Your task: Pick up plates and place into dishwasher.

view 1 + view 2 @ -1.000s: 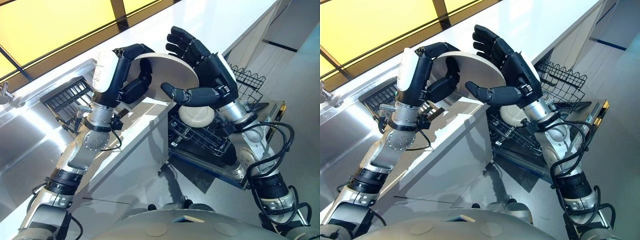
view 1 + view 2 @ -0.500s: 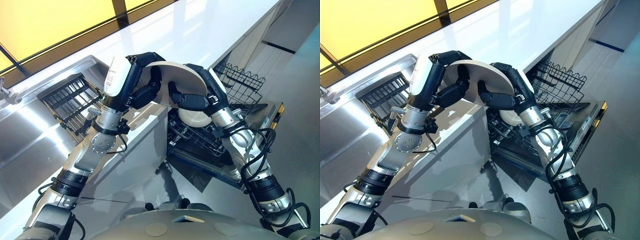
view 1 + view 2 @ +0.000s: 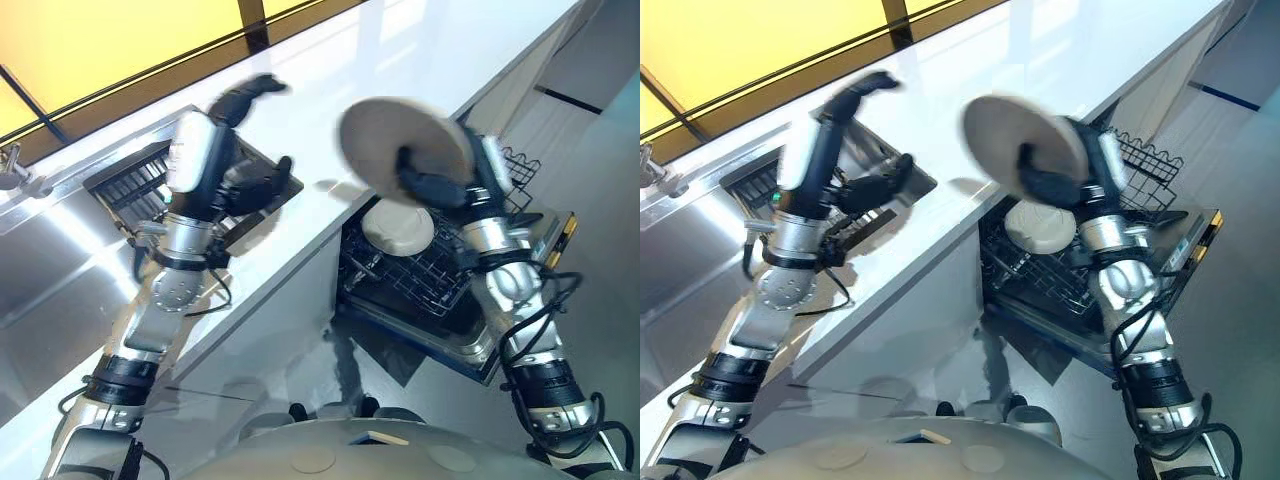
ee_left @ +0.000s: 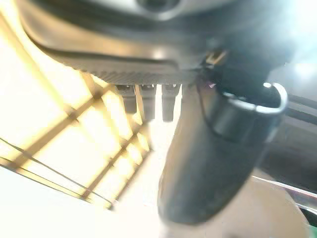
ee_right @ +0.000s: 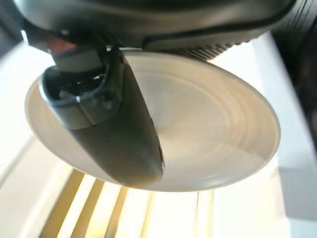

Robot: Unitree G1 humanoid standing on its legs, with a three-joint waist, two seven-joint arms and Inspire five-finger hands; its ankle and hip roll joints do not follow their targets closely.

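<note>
A round beige plate [image 3: 398, 138] is held up on edge over the counter's end, above the open dishwasher. My right hand [image 3: 442, 182] is shut on it, and in the right wrist view the thumb [image 5: 110, 133] lies across the plate's face [image 5: 213, 129]. My left hand [image 3: 238, 152] hovers apart to the left, over the sink's edge, open and holding nothing. Its half-curled fingers [image 4: 144, 102] show in the left wrist view. A second pale plate [image 3: 398, 226] stands in the lower dishwasher rack [image 3: 425, 280] just below the held one.
The white counter [image 3: 330, 90] runs diagonally. On its left a steel sink holds a black dish rack [image 3: 128, 184], with a faucet [image 3: 14, 168] beyond. The dishwasher door [image 3: 470, 345] hangs open, and an upper wire rack [image 3: 520, 175] sticks out behind my right arm.
My left hand has let go of the plate and swung away left, opening. My right hand now holds the plate alone and has carried it right, above the dishwasher.
</note>
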